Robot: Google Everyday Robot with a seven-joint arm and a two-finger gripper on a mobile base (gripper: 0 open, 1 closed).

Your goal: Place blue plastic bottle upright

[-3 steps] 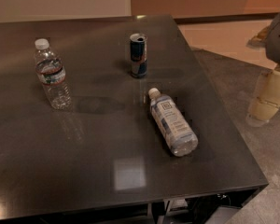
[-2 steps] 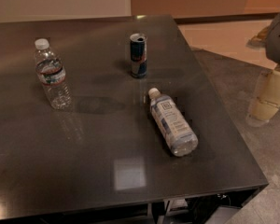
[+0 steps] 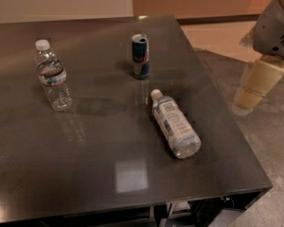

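The blue plastic bottle point(image 3: 175, 125) lies on its side on the dark table point(image 3: 94, 155), right of the middle, with its white cap pointing away toward the can. It is clear with a wide blue-and-white label. My gripper point(image 3: 250, 93) hangs off the table's right edge over the floor, right of the bottle and well apart from it. It holds nothing that I can see.
A blue and silver drink can point(image 3: 140, 56) stands upright just beyond the bottle's cap. A ribbed clear bottle with a red-banded label point(image 3: 52, 75) stands upright at the left. The table's right edge runs between the lying bottle and the gripper.
My gripper has shifted a little to the left, toward the table's right edge. The bottles and the can have not moved.
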